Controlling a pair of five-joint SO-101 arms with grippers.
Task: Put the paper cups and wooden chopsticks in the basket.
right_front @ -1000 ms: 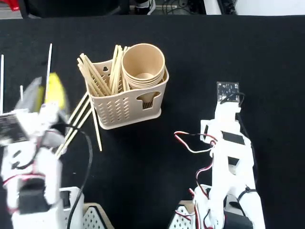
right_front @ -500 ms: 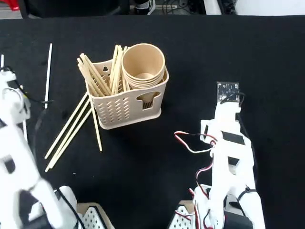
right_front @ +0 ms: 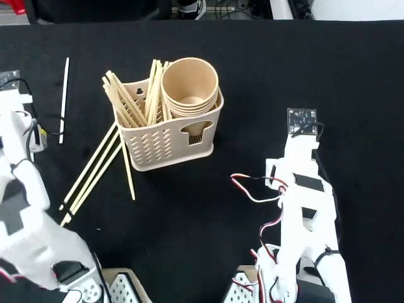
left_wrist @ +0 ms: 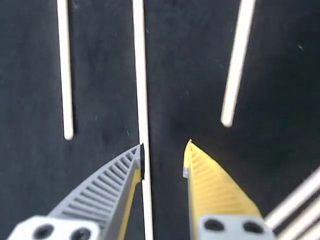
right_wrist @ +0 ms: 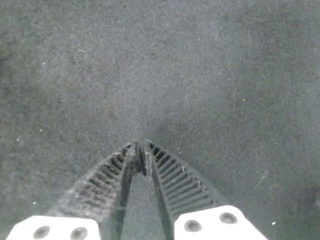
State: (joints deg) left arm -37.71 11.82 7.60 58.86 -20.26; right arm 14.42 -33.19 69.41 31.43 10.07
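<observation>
Black cloth (right_front: 265, 69) covers the table, where a beige slotted plastic basket (right_front: 167, 142) holds stacked tan paper cups (right_front: 189, 85) and several wooden chopsticks (right_front: 123, 98), with more pale chopsticks (right_front: 91, 170) resting against its side. The left gripper (left_wrist: 163, 147) hangs open over one loose wooden chopstick (left_wrist: 140, 75); the right gripper (right_wrist: 141, 152) is closed on nothing

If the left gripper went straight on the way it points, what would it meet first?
The left gripper would likely meet the wooden chopstick beside its grey finger, then the black table; depth is unclear.
</observation>
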